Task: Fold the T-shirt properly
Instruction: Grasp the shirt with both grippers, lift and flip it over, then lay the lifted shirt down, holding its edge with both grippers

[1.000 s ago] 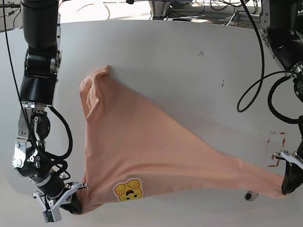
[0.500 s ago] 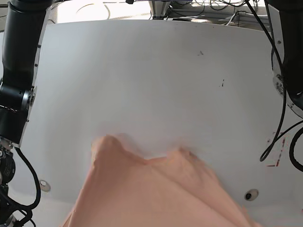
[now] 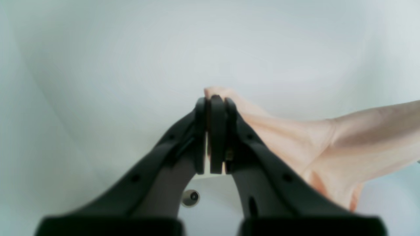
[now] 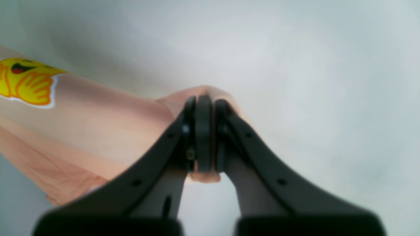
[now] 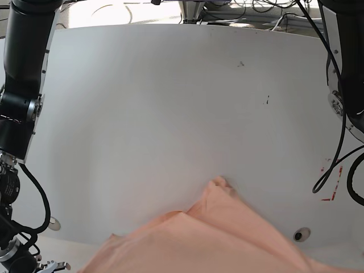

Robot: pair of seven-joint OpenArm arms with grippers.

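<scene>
Both pincers, left pincer (image 3: 215, 98) and right pincer (image 4: 203, 98), clamp T-shirt (image 5: 216, 239) edges.

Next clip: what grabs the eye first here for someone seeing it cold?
The peach T-shirt bunched at the near edge of the white table. Each wrist view shows a black pincer clamped on a pinch of that cloth: the left pincer and the right pincer. Beside the right one sits a yellow face emblem.
</scene>
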